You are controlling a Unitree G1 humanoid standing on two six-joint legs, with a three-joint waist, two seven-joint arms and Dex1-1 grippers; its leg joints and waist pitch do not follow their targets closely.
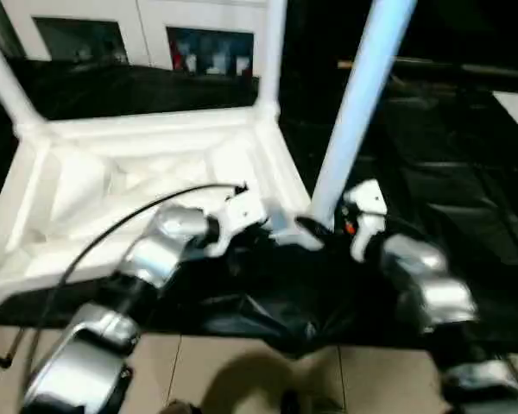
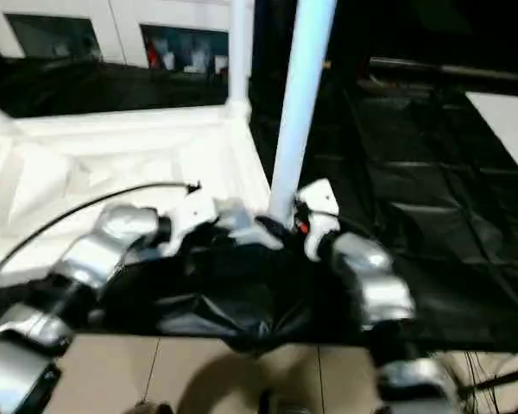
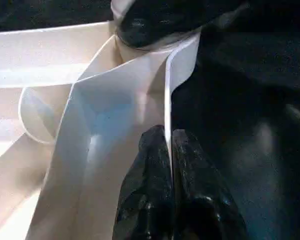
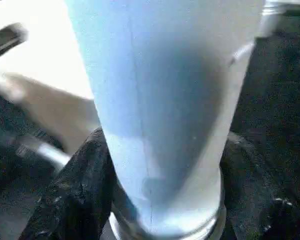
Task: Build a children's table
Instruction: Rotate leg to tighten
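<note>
Both eye views look forward and down over the silver forearms, sharing the upturned table top; wrist views sit close against its corner.

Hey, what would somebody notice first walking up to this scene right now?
The white table top lying upside down on black sheeting, ribs up, two legs already standing at its far corners. At the near corner, the right gripper clasps a third leg at its base, while the left gripper pinches the top's rim beside it.

Inverted white table top, ribbed underside up, rim pinched by left gripper; upright leg between right gripper fingers.
</note>
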